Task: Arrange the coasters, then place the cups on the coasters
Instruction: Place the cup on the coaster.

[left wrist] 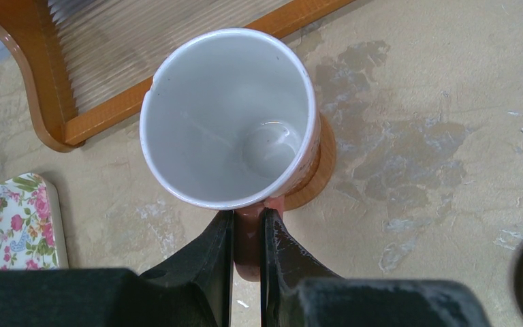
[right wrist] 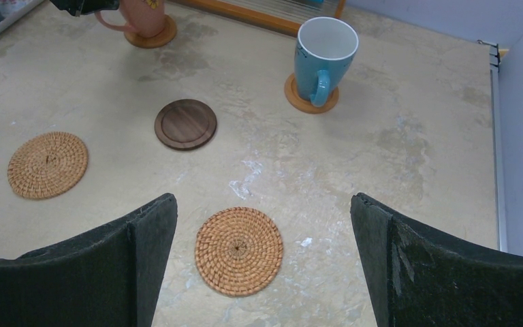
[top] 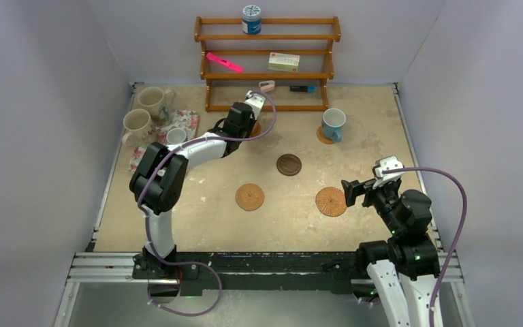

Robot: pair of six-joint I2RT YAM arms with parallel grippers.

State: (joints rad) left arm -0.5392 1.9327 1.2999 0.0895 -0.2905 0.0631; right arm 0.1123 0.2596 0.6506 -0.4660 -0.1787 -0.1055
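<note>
My left gripper [left wrist: 246,216] is shut on the pinkish-brown handle [left wrist: 248,242] of the white-and-pink cup [left wrist: 226,116]. That cup stands upright on a tan coaster [left wrist: 317,174] just in front of the rack. The blue cup [top: 333,123] sits on another tan coaster [top: 324,137]. A dark brown coaster [top: 289,164] and two woven coasters [top: 250,197] [top: 331,201] lie bare. My right gripper [right wrist: 264,211] hangs open above the nearer woven coaster [right wrist: 239,251], holding nothing. Two cream cups [top: 151,101] [top: 137,126] and a small grey-blue cup [top: 176,136] stand at the back left.
A floral tray lies under the back-left cups. A wooden rack [top: 267,75] stands against the back wall with a blue-and-white canister [top: 251,19], a pink item [top: 224,63] and a small box [top: 283,62] on it.
</note>
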